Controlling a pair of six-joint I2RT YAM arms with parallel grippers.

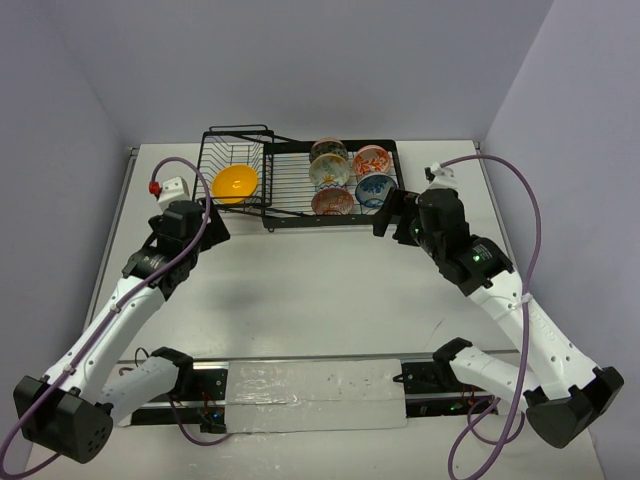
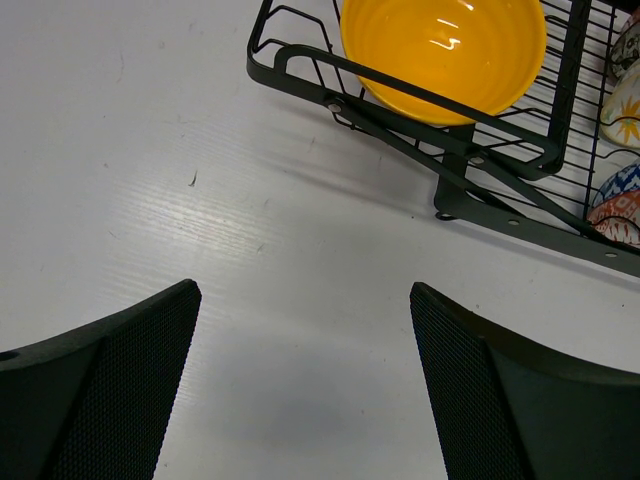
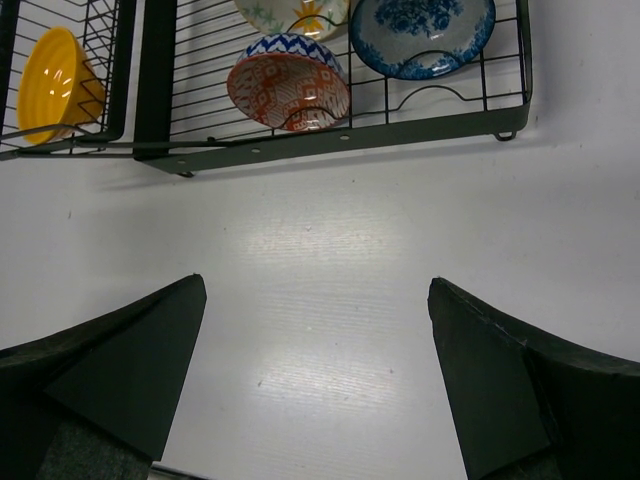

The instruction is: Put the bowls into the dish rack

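Right fingers (image 3: 115, 375) spread, black wire dish rack (image 3: 300, 144), yellow bowl (image 3: 55, 85) tilted inside

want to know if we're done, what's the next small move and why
Probably draw both arms back: the yellow bowl sits in the basket of the dish rack, five patterned bowls rest in its tray, none is on the table, and the left gripper and right gripper hang open, empty.

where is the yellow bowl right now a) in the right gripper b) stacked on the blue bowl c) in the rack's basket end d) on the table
c: the yellow bowl sits alone inside the basket end of the rack.
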